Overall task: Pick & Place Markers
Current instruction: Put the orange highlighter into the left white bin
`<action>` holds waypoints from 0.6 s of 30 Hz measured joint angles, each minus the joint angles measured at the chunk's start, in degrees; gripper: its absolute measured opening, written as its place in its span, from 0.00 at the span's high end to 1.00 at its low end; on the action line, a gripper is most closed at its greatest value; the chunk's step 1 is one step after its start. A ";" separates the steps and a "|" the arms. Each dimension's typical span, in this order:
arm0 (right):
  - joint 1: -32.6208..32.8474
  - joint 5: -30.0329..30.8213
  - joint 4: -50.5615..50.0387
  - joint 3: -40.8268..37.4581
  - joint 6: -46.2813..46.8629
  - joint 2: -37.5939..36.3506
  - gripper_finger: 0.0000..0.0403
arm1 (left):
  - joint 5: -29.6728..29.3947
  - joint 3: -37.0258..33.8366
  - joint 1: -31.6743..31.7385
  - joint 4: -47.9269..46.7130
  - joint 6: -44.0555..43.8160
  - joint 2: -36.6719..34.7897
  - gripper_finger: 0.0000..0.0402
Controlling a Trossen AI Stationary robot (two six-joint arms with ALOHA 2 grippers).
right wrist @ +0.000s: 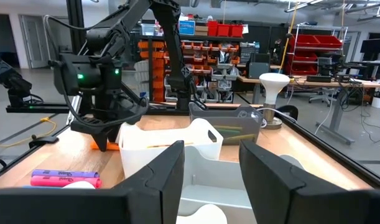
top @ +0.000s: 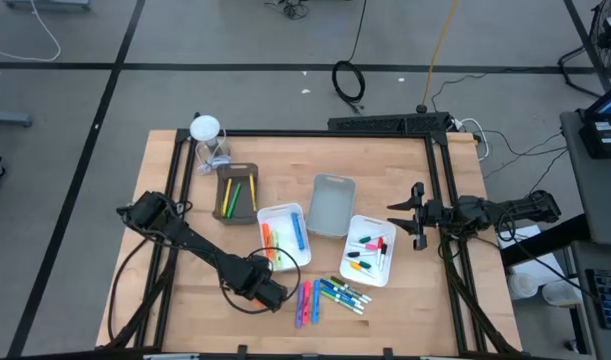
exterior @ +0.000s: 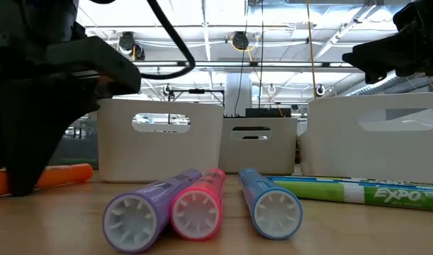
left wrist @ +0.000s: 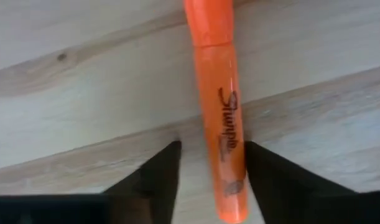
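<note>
Beside loose markers [top: 330,295], perhaps crowding: white tray [top: 285,240].

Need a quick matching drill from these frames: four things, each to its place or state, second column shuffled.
1. orange marker
2. left gripper
3. right gripper
4. brown tray

a. holds yellow and green markers
b. waits over the table's right part
c. lies on bare wood
d. fingers straddle a marker

Pairs: 1-c, 2-d, 3-b, 4-a
</note>
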 joint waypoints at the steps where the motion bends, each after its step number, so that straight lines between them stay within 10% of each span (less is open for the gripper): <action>1: -0.02 0.00 0.00 0.02 0.00 -0.01 0.65 | 0.21 0.00 0.00 -0.02 0.05 0.00 0.61; 6: 0.00 0.00 0.00 0.02 0.00 -0.01 0.65 | 2.26 -0.09 -0.04 -0.20 4.51 -0.17 0.85; 18: 0.00 -0.01 -0.02 0.01 0.00 0.01 0.65 | -3.44 -0.27 -3.17 -12.61 -2.31 -12.11 0.85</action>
